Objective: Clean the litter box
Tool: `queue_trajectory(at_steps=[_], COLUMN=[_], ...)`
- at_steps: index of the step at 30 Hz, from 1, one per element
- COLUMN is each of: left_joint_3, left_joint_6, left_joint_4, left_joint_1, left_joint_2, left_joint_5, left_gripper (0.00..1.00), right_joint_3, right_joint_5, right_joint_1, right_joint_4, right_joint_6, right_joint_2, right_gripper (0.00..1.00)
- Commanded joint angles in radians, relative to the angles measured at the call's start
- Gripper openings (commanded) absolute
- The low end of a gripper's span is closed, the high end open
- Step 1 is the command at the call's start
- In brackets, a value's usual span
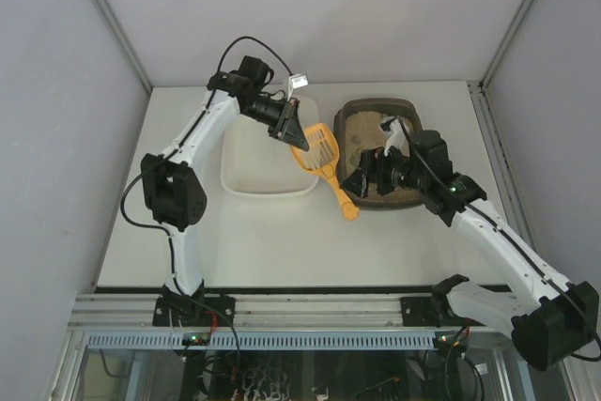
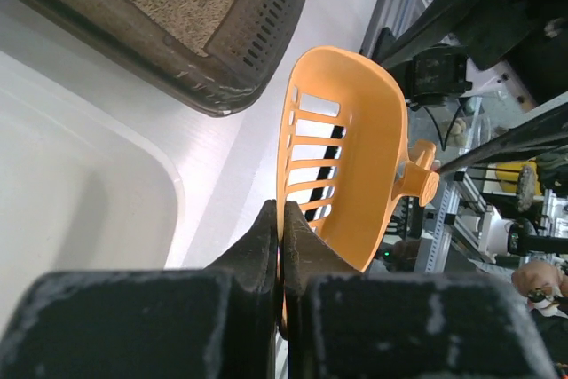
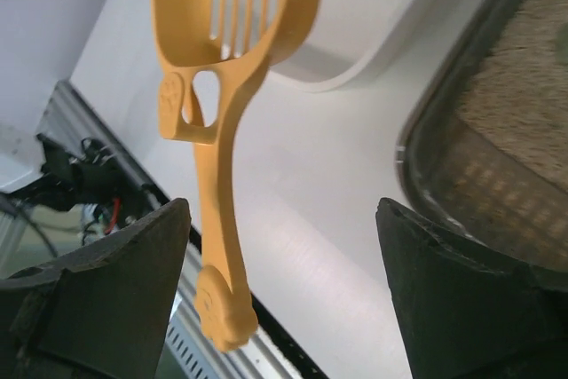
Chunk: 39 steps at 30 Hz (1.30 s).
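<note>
Scoop [image 1: 318,150] — yellow, slotted — pinched by left gripper [image 2: 281,232] near litter box [image 1: 376,104].

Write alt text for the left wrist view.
The left claw is shut on the rim of a yellow slotted scoop, seen edge-on from behind. A white tub sits at lower left, and a brown litter box holding sandy litter fills the top left.

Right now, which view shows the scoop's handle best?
Right wrist: the scoop's handle runs full length in front of the open right claw. Top external shows it small, beside the litter box. Left wrist shows mostly the slotted bowl, pinched by the left claw, with only the handle's base.
</note>
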Motion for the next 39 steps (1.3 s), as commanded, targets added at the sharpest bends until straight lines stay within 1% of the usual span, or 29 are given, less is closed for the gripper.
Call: queue_trajectory(at_steps=[1, 4, 6, 9, 13, 14, 19, 24, 25, 28, 33, 36, 39], left_joint_3=[0.015, 0.022, 0.014, 0.011, 0.010, 0.009, 0.043, 0.070, 0.073, 0.084, 0.100, 0.119, 0.140], left_joint_6=[-0.019, -0.036, -0.041, -0.055, -0.093, -0.101, -0.122, -0.139, -0.139, -0.141, -0.142, -0.146, -0.157], left_joint_4=[0.023, 0.046, 0.068, 0.092, 0.140, 0.152, 0.184, 0.194, 0.195, 0.195, 0.195, 0.194, 0.194], left_joint_1=[-0.006, -0.006, -0.006, -0.006, -0.006, -0.004, -0.003, -0.001, 0.000, 0.006, 0.017, 0.027, 0.033], left_joint_2=[-0.056, -0.059, -0.066, -0.073, -0.083, -0.087, -0.090, -0.076, -0.074, -0.069, -0.067, -0.063, -0.055], left_joint_5=[0.109, 0.104, 0.090, 0.093, 0.093, 0.091, 0.070, 0.083, 0.079, 0.073, 0.066, 0.066, 0.073], left_gripper=[0.00, 0.00, 0.00, 0.00, 0.00, 0.00, 0.00, 0.00, 0.00, 0.00, 0.00, 0.00, 0.00], right_joint_3=[-0.001, -0.001, -0.001, -0.002, -0.010, -0.015, -0.027, -0.040, -0.042, -0.046, -0.061, -0.063, -0.068], right_joint_5=[-0.163, -0.207, -0.226, -0.238, -0.255, -0.261, -0.264, -0.265, -0.267, -0.266, -0.278, -0.278, -0.277], right_joint_1=[0.043, 0.071, 0.078, 0.086, 0.097, 0.097, 0.095, 0.088, 0.088, 0.085, 0.062, 0.049, 0.044], right_joint_4=[0.142, 0.212, 0.251, 0.282, 0.316, 0.327, 0.326, 0.334, 0.333, 0.319, 0.306, 0.287, 0.282], right_joint_6=[0.061, 0.102, 0.136, 0.153, 0.172, 0.178, 0.180, 0.186, 0.186, 0.179, 0.172, 0.160, 0.153], right_joint_2=[0.059, 0.094, 0.112, 0.139, 0.169, 0.171, 0.168, 0.161, 0.161, 0.154, 0.128, 0.120, 0.117], right_gripper=[0.83, 0.78, 0.73, 0.59, 0.38, 0.36, 0.38, 0.35, 0.37, 0.49, 0.55, 0.56, 0.50])
